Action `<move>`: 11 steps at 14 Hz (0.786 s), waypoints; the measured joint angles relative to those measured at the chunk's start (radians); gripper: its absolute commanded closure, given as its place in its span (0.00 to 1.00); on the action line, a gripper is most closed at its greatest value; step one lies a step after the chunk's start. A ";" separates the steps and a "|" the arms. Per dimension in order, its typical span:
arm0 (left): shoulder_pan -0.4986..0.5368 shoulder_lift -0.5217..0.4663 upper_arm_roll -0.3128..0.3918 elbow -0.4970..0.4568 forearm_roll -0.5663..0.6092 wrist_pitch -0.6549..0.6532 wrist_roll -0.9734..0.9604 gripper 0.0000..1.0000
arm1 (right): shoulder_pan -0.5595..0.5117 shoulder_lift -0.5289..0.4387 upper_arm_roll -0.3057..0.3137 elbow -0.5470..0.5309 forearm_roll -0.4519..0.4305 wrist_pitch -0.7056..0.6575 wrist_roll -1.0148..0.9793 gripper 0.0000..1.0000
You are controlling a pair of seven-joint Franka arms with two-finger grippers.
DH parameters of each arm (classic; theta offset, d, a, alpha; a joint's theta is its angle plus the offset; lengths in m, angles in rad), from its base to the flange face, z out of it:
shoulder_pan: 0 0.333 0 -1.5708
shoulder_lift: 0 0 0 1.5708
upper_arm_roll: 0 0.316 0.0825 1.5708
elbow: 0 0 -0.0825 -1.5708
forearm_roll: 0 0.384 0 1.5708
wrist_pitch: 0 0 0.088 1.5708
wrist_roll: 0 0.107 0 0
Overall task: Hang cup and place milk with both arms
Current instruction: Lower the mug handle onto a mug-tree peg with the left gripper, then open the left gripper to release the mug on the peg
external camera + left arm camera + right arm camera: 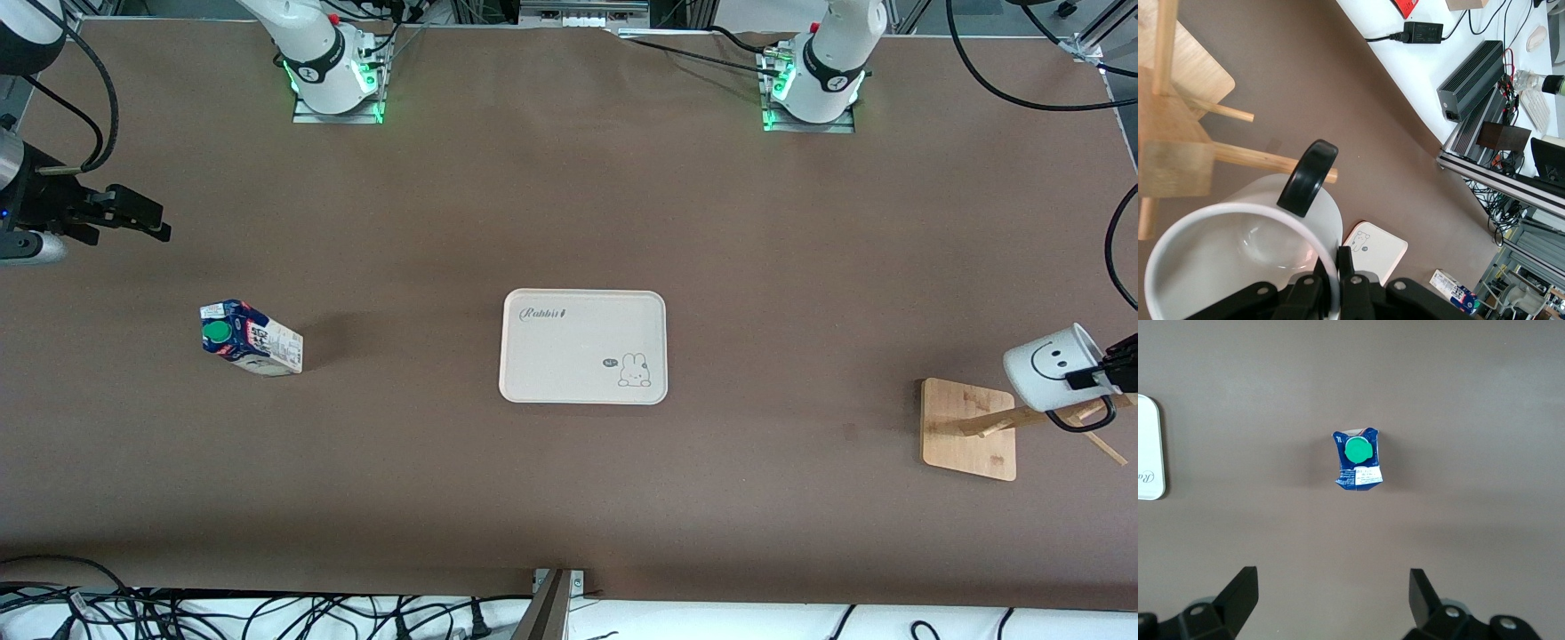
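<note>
The white cup [1053, 364] with its smiley face is held tilted over the wooden rack [967, 428] at the left arm's end of the table. My left gripper [1098, 378] is shut on its rim. In the left wrist view the gripper [1333, 270] pinches the cup wall [1218, 220], and the black handle [1308, 177] lies across the tip of a rack peg [1265, 160]; I cannot tell if the peg is through the loop. The milk [252, 340] stands toward the right arm's end. My right gripper [133, 218] is open, high over the table; the milk [1358, 460] shows below the gripper [1333, 587].
A cream tray [582, 347] with a rabbit drawing lies at the table's middle, between the milk and the rack; it also shows in the left wrist view [1375, 250] and at the edge of the right wrist view [1148, 447]. Cables hang past the table's front edge.
</note>
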 measured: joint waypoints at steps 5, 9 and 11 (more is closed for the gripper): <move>0.021 0.012 -0.002 0.001 0.023 -0.024 0.206 0.00 | 0.000 0.000 0.000 0.000 0.000 0.000 0.000 0.00; -0.013 -0.029 -0.030 0.034 0.183 -0.047 0.229 0.00 | 0.000 0.000 0.000 0.000 0.000 0.000 0.000 0.00; -0.077 -0.080 -0.033 0.041 0.272 -0.071 0.228 0.00 | 0.000 0.000 -0.001 0.000 0.000 0.000 0.000 0.00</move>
